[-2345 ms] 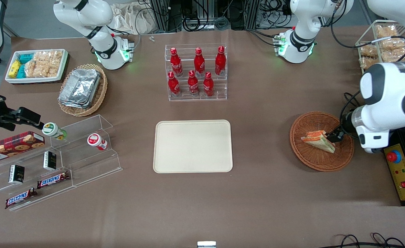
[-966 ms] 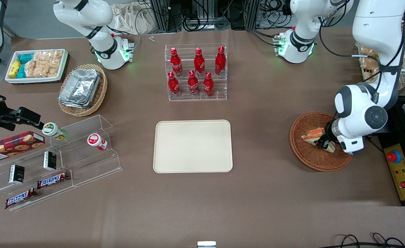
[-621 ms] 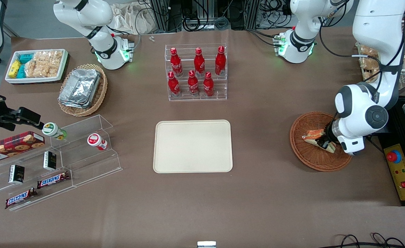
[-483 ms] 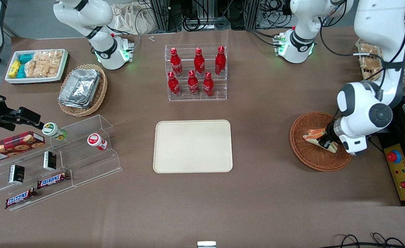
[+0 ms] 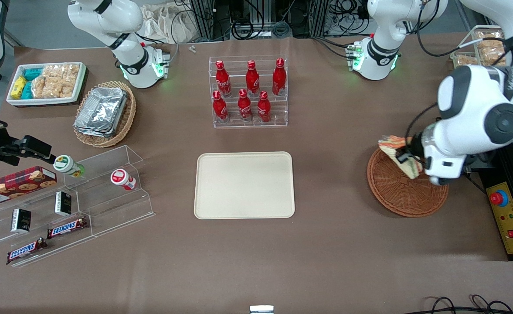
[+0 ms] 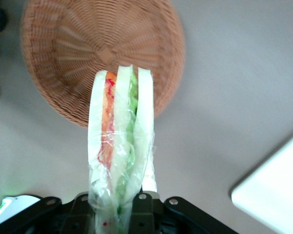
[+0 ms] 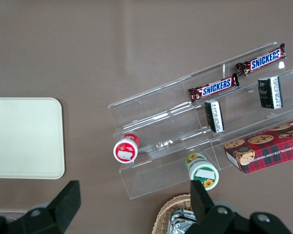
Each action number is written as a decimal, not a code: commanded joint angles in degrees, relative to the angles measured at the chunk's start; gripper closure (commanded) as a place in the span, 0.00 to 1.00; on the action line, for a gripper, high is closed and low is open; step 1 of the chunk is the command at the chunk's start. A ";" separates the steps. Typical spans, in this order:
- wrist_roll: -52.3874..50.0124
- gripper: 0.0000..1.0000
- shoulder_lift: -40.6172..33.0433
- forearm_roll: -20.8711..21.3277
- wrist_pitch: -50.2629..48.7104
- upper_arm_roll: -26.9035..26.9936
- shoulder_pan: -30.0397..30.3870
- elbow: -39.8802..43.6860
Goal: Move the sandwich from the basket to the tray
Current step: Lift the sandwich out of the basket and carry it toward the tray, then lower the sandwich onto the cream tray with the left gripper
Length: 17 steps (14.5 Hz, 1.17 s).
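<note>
Your tool [image 5: 406, 158] is clamped on the wrapped sandwich [image 5: 396, 150], held above the basket [image 5: 402, 192]; the tray [image 5: 244, 185] lies bare, and the bars toward the parked arm's end of the table read SNICKERS [image 7: 213, 88].

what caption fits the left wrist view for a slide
Gripper shut on the wrapped sandwich, lifted above the basket, tray corner in sight.

A cream tray [image 7: 24, 139] lies beside a clear tiered rack [image 7: 195, 126] holding Snickers bars [image 7: 213, 87].
</note>
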 commanded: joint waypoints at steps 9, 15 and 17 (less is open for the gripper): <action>3.92 1.00 6.69 3.57 9.94 -21.06 -6.13 6.68; -2.47 1.00 22.07 14.53 22.88 -20.89 -12.03 8.69; -3.73 1.00 25.60 17.80 22.97 -20.98 -12.29 9.67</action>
